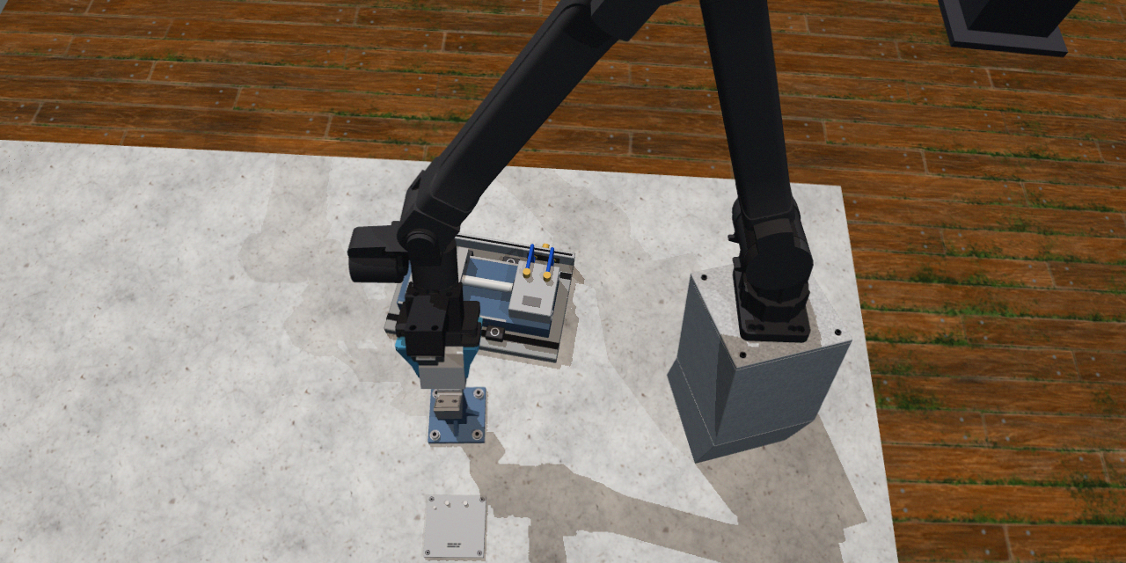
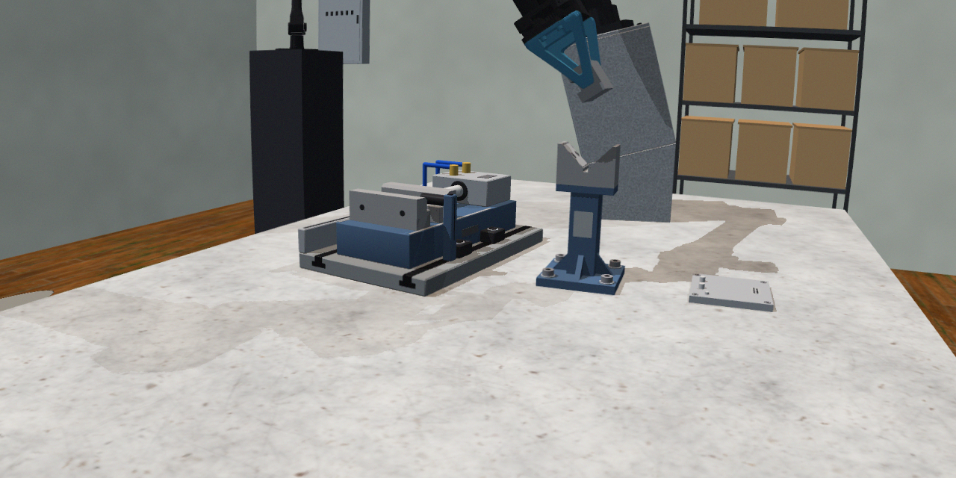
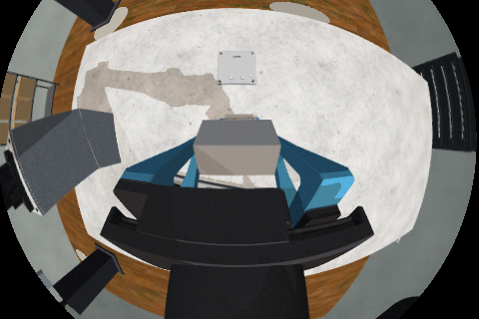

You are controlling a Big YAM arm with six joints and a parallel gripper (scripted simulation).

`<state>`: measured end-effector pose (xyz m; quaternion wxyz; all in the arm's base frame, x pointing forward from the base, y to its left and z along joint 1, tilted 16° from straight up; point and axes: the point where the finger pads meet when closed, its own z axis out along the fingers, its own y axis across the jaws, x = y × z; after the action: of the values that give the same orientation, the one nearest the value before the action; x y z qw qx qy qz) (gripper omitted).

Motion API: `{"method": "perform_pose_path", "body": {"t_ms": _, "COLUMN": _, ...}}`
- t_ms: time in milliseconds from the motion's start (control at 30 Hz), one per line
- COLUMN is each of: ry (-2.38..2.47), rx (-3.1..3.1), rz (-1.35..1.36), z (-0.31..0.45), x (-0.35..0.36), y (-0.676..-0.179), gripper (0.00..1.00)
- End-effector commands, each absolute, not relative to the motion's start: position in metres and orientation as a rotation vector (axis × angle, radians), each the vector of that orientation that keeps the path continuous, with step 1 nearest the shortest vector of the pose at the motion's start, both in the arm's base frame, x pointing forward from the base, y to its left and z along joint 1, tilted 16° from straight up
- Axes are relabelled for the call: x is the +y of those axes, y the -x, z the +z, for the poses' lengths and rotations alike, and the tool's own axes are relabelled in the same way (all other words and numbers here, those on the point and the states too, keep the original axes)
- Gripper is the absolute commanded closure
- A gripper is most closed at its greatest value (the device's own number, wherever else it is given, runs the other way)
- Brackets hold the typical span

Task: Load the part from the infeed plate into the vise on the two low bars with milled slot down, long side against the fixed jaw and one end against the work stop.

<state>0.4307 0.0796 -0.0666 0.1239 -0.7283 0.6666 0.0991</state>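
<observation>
My gripper with blue fingers is shut on the part, a grey block, and holds it tilted high above the V-block. In the wrist view the part sits between the blue fingers; its slot is not visible. From above, the part shows just behind the V-block. The vise stands open to the left on the table, with the grey jaw at its near end and the air cylinder at its far end. The infeed plate lies bare on the right.
The arm's grey pedestal stands at the table's right side. A black column stands behind the table on the left, and a shelf with cardboard boxes behind on the right.
</observation>
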Motion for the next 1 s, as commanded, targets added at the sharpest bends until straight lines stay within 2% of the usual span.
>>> {"method": "perform_pose_path", "body": {"t_ms": 0, "ry": 2.109, "rx": 1.889, "rz": 0.272, "z": -0.056, "x": 0.076, "y": -0.451, "gripper": 1.00}}
{"method": "perform_pose_path", "body": {"t_ms": 967, "ry": 2.029, "rx": 1.812, "rz": 0.461, "z": -0.064, "x": 0.077, "y": -0.439, "gripper": 1.00}}
